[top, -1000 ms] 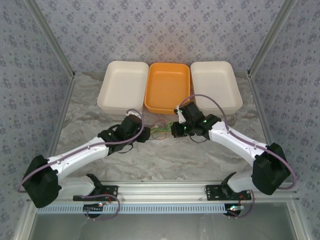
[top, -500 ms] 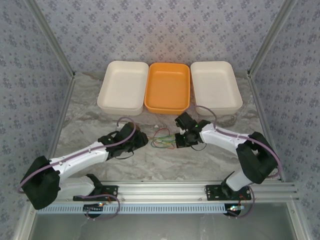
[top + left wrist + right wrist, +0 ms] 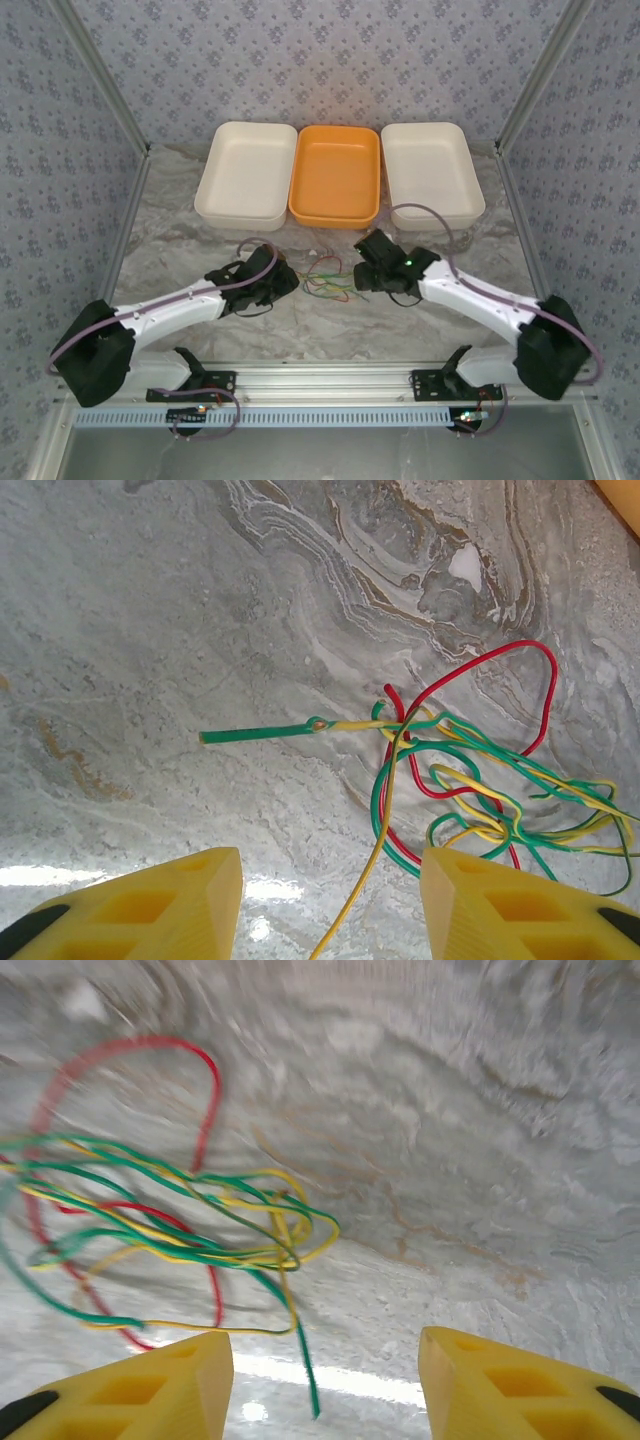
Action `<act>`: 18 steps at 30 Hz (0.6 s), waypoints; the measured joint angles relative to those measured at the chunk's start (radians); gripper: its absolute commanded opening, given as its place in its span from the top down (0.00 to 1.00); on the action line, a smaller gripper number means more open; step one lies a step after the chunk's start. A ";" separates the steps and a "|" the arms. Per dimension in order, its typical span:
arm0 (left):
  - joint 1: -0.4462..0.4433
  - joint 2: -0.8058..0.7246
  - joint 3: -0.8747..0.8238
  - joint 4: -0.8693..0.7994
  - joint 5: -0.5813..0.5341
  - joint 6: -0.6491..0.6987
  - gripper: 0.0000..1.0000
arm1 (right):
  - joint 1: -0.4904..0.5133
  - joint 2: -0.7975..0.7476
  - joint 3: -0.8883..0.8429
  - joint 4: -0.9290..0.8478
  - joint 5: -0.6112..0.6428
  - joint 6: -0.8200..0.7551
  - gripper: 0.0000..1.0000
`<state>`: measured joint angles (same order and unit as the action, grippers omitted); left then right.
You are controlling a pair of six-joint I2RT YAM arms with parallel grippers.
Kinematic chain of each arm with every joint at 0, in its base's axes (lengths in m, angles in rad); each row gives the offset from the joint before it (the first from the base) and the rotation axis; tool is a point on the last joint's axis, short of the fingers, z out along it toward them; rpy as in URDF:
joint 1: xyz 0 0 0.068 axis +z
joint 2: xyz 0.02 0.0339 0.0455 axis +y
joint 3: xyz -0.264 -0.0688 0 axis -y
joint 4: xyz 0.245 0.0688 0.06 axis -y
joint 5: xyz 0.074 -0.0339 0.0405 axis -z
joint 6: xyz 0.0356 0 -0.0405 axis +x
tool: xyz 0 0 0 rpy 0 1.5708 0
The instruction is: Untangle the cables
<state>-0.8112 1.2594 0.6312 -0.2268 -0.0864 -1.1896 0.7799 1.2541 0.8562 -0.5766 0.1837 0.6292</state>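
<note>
Midway across the marbled table (image 3: pixel 330 325), the cables (image 3: pixel 324 274) lie in a loose red, green and yellow tangle, just near of the orange tray (image 3: pixel 335 175), which sits between two white trays (image 3: pixel 247 170); the left gripper (image 3: pixel 288 280) faces the tangle from the left, jaws apart and clamped on nothing, a yellow strand running between its fingers (image 3: pixel 170 905); the right gripper (image 3: pixel 358 276) faces it from the right, jaws likewise apart and empty, a green end trailing between them; one straight green end pokes clear of the tangle.
</note>
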 measured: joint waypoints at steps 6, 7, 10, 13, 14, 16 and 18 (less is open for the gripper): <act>0.013 0.073 0.008 0.041 0.002 0.040 0.46 | 0.002 0.027 -0.012 0.083 -0.035 0.092 0.37; 0.016 0.095 0.015 0.041 0.004 0.048 0.46 | 0.002 0.056 -0.012 0.091 -0.037 0.102 0.36; 0.031 0.166 0.048 0.045 0.008 0.072 0.46 | 0.002 0.130 -0.013 0.116 -0.037 0.132 0.35; 0.038 0.213 0.078 0.055 0.013 0.089 0.46 | -0.003 0.183 -0.012 0.144 -0.034 0.143 0.38; 0.040 0.226 0.085 0.064 0.016 0.094 0.46 | -0.005 0.207 -0.012 0.153 -0.034 0.144 0.38; 0.040 0.247 0.097 0.079 0.021 0.104 0.46 | -0.013 0.256 -0.012 0.176 -0.038 0.145 0.42; 0.040 0.266 0.113 0.087 0.024 0.113 0.45 | -0.020 0.308 -0.012 0.198 -0.045 0.141 0.45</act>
<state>-0.7712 1.5253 0.7441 -0.1402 -0.0624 -1.0763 0.7601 1.5623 0.8440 -0.3782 0.1383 0.7704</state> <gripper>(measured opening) 0.544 0.577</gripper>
